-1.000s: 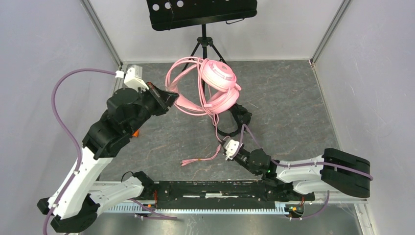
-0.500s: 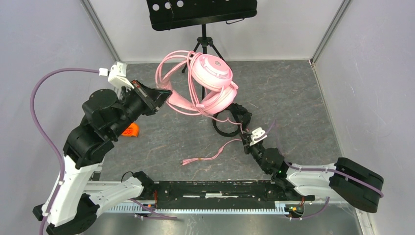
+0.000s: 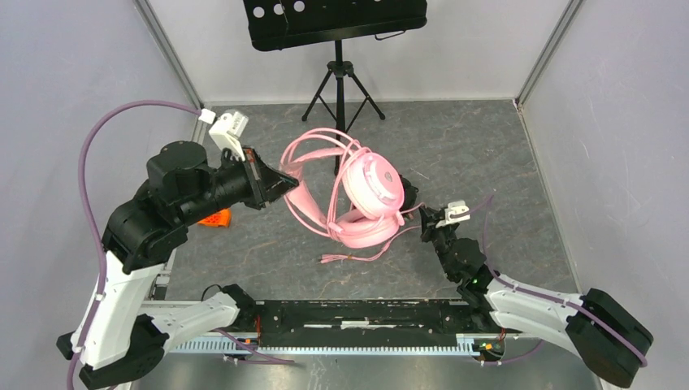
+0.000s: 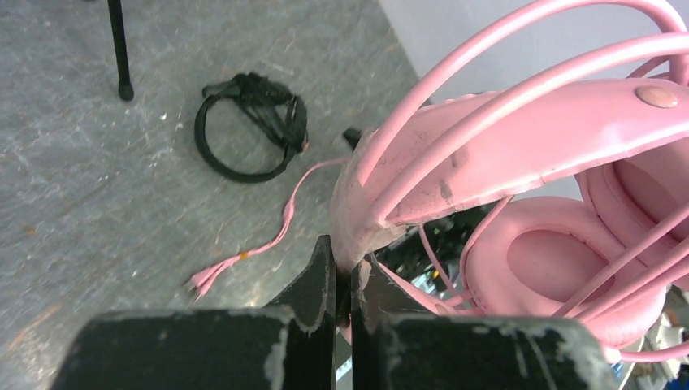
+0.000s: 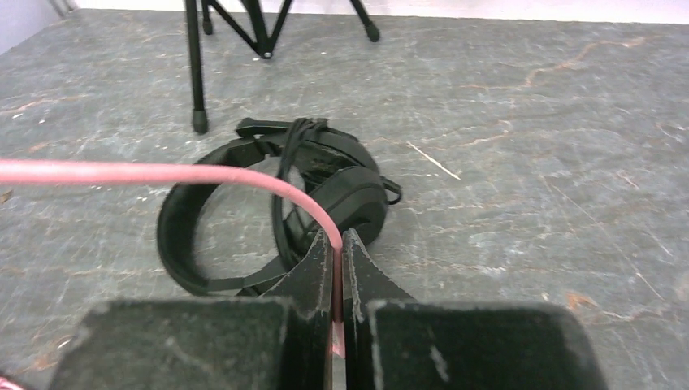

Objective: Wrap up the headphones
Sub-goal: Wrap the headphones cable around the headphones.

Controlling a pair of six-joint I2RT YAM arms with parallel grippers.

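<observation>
The pink headphones (image 3: 367,197) hang above the mat's centre, with cable loops wound over the headband. My left gripper (image 3: 284,185) is shut on the pink headband (image 4: 487,154) and holds it up from the left. My right gripper (image 3: 425,222) is shut on the pink cable (image 5: 162,173), to the right of the cups. The cable's plug end (image 3: 357,257) trails on the mat. The black headphones (image 5: 268,203) lie flat just ahead of my right gripper, with their thin cable wound on them. They also show in the left wrist view (image 4: 252,122). In the top view the pink pair mostly hides them.
A black tripod music stand (image 3: 335,20) stands at the back, its legs (image 3: 340,77) on the mat's far edge. A small orange object (image 3: 215,218) lies by my left arm. Grey walls close in the left, right and back sides.
My left gripper has carried the pink headphones from the back toward the mat's centre. My right gripper has moved right and farther out, holding the cable. The plug end slid right.
</observation>
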